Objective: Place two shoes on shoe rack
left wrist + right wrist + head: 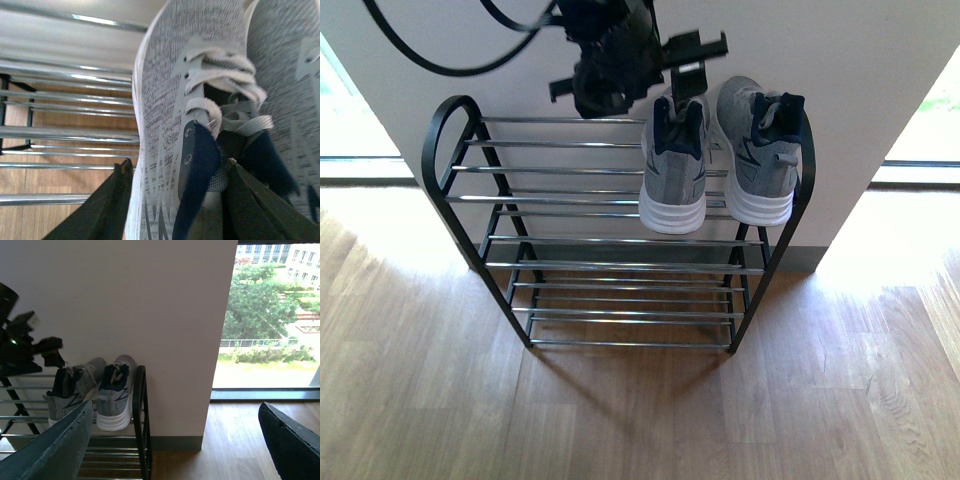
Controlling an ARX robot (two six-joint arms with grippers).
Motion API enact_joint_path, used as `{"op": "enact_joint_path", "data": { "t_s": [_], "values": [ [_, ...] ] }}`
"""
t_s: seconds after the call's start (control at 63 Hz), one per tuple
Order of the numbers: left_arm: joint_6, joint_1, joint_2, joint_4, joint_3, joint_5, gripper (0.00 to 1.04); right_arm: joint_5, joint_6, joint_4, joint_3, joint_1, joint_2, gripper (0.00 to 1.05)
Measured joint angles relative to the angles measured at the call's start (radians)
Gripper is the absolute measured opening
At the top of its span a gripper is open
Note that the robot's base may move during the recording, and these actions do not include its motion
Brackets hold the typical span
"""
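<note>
The first shoe (673, 165) and the second shoe (760, 150) stand side by side at the right end of the shoe rack's (560, 170) top rods. The second is just beside the rounded end frame, and the wall (860, 80) is close behind. The left gripper (688, 88) straddles the first shoe's collar with jaws spread; whether it actually grips is unclear. The right gripper (175, 410) hangs wide open and empty.
</note>
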Motion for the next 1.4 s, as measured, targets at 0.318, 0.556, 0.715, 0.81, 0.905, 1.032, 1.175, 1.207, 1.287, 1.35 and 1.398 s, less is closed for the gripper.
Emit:
{"op": "enact_joint_path", "data": {
  "t_s": [0.318,0.556,0.715,0.81,0.905,1.032,1.175,1.207,1.287,1.35,1.398],
  "values": [
    [0.023,0.118,-0.552,0.285,-0.647,-0.160,0.95,0.000,0.000,0.000,0.000,0.000,0.000,0.96],
    [0.098,0.182,-1.014,0.270,-1.052,-0.304,0.95,0.000,0.000,0.000,0.000,0.000,0.000,0.96],
    [0.107,0.241,-1.318,0.161,-1.232,-0.354,0.95,0.000,0.000,0.000,0.000,0.000,0.000,0.96],
    [0.111,0.282,-1.470,0.122,-1.313,-0.385,0.95,0.000,0.000,0.000,0.000,0.000,0.000,0.96],
    [0.093,0.313,-1.588,0.056,-1.379,-0.387,0.95,0.000,0.000,0.000,0.000,0.000,0.000,0.96],
    [0.211,0.399,-1.654,0.332,-1.508,-0.127,0.83,0.000,0.000,0.000,0.000,0.000,0.000,0.96],
    [0.426,0.445,-1.738,0.667,-1.661,0.073,0.53,0.000,0.000,0.000,0.000,0.000,0.000,0.96],
    [0.444,0.446,-1.756,0.667,-1.674,0.073,0.46,0.000,0.000,0.000,0.000,0.000,0.000,0.96],
    [0.464,0.448,-1.785,0.663,-1.701,0.073,0.33,0.000,0.000,0.000,0.000,0.000,0.000,0.96],
    [0.474,0.448,-1.812,0.652,-1.721,0.073,0.23,0.000,0.000,0.000,0.000,0.000,0.000,0.96],
    [0.476,0.448,-1.831,0.644,-1.732,0.073,0.15,0.000,0.000,0.000,0.000,0.000,0.000,0.96]
  ]
}}
